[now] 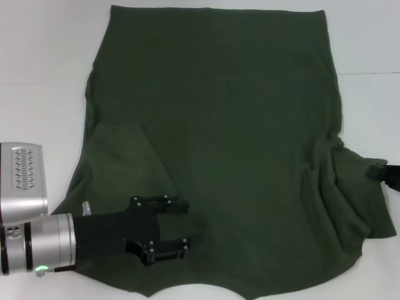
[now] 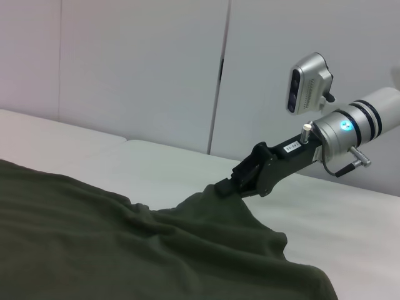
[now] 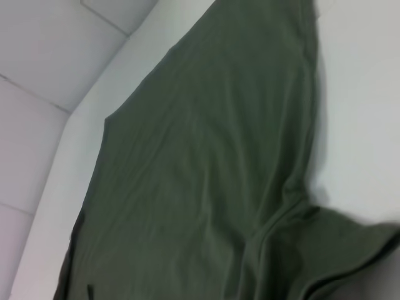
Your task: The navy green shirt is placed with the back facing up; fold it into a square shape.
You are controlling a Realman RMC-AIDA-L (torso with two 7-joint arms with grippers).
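Here, one navy green shirt (image 1: 237, 144), left end effector (image 1: 181, 226) apart above it, right end effector (image 2: 232, 185) clamped on sleeve.

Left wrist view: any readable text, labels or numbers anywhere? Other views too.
Small white label on the right gripper, near its wrist end, seen in the left wrist view: has print, too small to read.
Green shirt: plain, no print or tag showing.
Left gripper, head view: no markings legible.
White table: no text.
Nothing can be quoted.
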